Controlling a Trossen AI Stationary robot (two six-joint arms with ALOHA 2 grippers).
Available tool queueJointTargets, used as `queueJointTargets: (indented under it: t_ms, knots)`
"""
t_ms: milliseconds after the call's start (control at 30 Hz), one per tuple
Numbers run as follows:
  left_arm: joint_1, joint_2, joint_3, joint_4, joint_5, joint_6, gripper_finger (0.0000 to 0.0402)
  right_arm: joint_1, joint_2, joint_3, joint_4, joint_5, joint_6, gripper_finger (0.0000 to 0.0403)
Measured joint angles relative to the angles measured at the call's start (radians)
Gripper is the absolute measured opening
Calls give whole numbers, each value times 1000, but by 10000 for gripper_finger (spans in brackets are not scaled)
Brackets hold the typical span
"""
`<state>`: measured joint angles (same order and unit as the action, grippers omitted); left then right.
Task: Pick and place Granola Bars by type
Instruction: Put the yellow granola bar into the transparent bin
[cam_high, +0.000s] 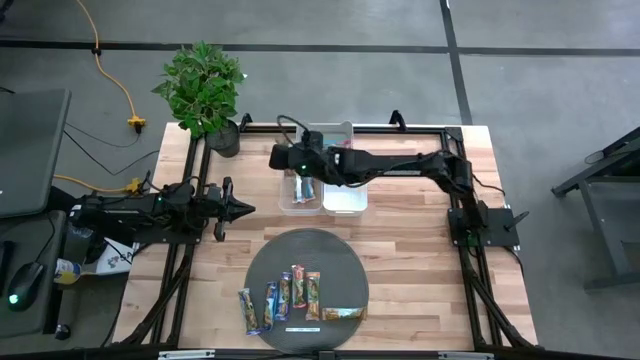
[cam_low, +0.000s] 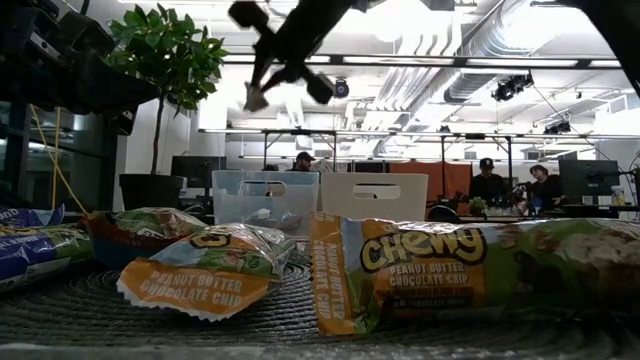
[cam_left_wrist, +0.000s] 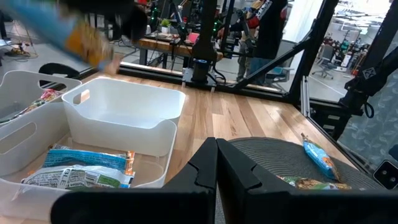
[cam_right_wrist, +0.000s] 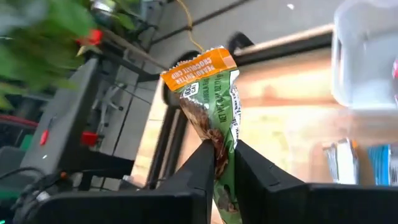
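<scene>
Left wrist view: clear bin (cam_left_wrist: 25, 140) holds bars (cam_left_wrist: 81, 167); white bin (cam_left_wrist: 124, 118) empty. Right gripper (cam_right_wrist: 219, 155) jaws clamp green bar (cam_right_wrist: 208, 102); left gripper (cam_left_wrist: 216, 163) jaws closed.

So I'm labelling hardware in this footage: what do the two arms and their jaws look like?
Both arms are black, built of jointed tubular segments. The right arm shows a small green light near its wrist and a dark cable looping above it. The left arm ends in a pointed gripper. In the wrist views the fingers are matte black, flat-sided and angular, tapering toward their tips.
</scene>
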<state>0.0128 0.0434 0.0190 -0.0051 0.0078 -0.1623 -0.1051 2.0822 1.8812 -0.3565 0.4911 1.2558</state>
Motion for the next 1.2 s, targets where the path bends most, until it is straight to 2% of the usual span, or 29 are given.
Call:
queueJointTargets:
  t_ms: [233,533,1200]
  knots:
    - [0,0,0,0,0,0,0,0,56,0,-31,8,114,29]
    - [0,0,0,0,0,0,0,0,64,-1,-248,53,262,27]
    - [0,0,0,0,0,0,0,7,109,0,-403,-3,292,32]
